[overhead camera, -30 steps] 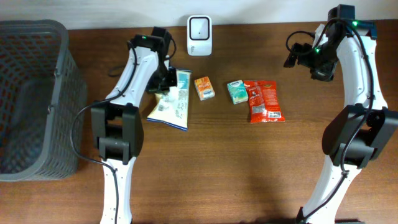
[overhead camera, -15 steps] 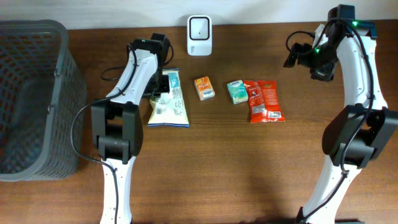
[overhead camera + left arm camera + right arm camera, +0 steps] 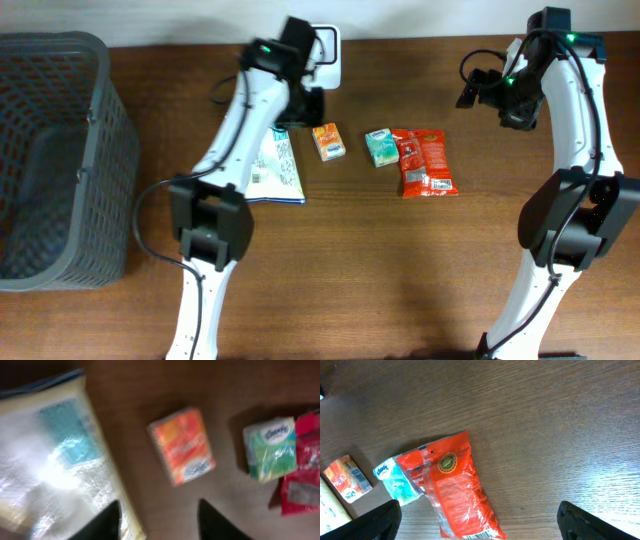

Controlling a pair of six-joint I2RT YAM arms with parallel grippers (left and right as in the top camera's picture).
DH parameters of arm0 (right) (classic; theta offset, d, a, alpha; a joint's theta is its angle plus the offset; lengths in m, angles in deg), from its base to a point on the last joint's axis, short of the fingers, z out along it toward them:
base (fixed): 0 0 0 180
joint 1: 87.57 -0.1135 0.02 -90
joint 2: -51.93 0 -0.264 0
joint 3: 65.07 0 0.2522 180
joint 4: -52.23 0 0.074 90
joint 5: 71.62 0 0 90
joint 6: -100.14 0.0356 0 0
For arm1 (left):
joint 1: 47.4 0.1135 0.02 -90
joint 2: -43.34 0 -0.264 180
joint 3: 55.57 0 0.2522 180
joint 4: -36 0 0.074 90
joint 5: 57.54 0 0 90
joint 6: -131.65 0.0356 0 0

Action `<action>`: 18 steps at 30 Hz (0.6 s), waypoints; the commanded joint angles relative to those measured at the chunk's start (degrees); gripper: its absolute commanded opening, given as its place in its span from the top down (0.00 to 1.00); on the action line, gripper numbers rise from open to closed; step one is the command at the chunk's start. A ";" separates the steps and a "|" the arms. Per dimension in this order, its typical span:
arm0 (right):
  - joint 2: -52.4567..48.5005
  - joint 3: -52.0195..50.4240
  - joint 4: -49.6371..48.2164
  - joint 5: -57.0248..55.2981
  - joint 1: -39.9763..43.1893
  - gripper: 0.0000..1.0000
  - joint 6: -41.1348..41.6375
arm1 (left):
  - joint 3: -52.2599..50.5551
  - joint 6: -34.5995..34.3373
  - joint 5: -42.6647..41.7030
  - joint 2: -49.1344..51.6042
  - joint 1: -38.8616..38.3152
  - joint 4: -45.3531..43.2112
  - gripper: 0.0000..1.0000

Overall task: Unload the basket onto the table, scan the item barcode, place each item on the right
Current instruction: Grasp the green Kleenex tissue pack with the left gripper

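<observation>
Wooden table [image 3: 400,270] with four packaged goods in a loose row, in front of a white barcode scanner [image 3: 330,60] at the far edge. The left gripper [image 3: 157,521] hangs over the row with its jaws spread and nothing between them. Just ahead of it lies the orange carton [image 3: 182,445], judged the likeliest item to scan.

The carton lies flat beside a white-and-blue pouch [image 3: 55,460] and apart from a teal tissue pack [image 3: 272,447]. The tissue pack touches a red pouch [image 3: 452,490]. The carton looks light and stiff, with a slightly glossy print, so a pinch across its two long sides should hold without crushing it. No barcode shows on its upper face, so it may need turning.

The right gripper [image 3: 487,522] is raised near the red pouch, jaws wide apart and empty.

The tabletop is dark, grained and smooth, with glare toward the right. A grey mesh basket [image 3: 112,130] stands at the left edge, and a pale wall [image 3: 420,15] runs behind.
</observation>
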 commanded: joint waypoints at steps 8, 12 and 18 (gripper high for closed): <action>1.11 0.68 0.02 -0.48 -0.15 0.01 0.48 | -19.26 0.26 2.10 0.26 -4.31 -19.67 0.60; 1.11 0.68 0.02 -0.48 -0.15 0.01 0.48 | -19.26 0.35 2.43 0.26 -4.17 -18.75 0.99; 1.11 0.68 0.02 -0.48 -0.15 0.01 0.48 | -14.40 17.42 2.43 0.20 -3.76 -4.24 1.00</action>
